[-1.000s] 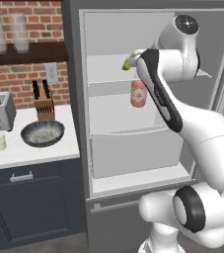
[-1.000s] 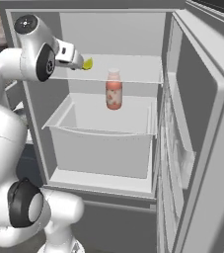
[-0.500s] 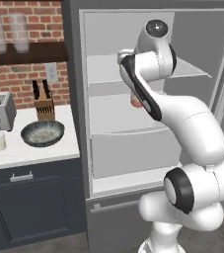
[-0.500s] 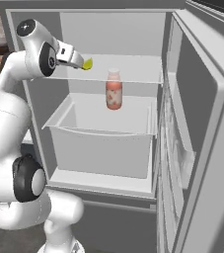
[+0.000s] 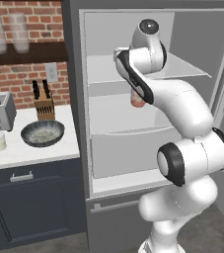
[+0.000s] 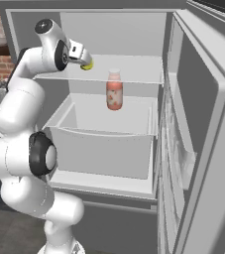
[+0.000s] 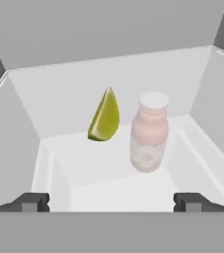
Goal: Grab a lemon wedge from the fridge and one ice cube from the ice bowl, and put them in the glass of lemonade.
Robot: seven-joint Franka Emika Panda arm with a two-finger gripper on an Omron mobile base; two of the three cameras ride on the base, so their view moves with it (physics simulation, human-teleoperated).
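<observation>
White rounded arm (image 5: 182, 104), dark joint bands.

We see matt white plastic-looking fridge (image 6: 109, 149) interior, smooth yellow-green lemon wedge (image 7: 105, 117), pinkish jar (image 7: 149, 136) with matt white lid, rough red brick wall (image 5: 24, 74).

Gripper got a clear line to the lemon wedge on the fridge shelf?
Probably yes. The open gripper faces the lemon wedge with nothing between them; the jar stands off to one side.
</observation>
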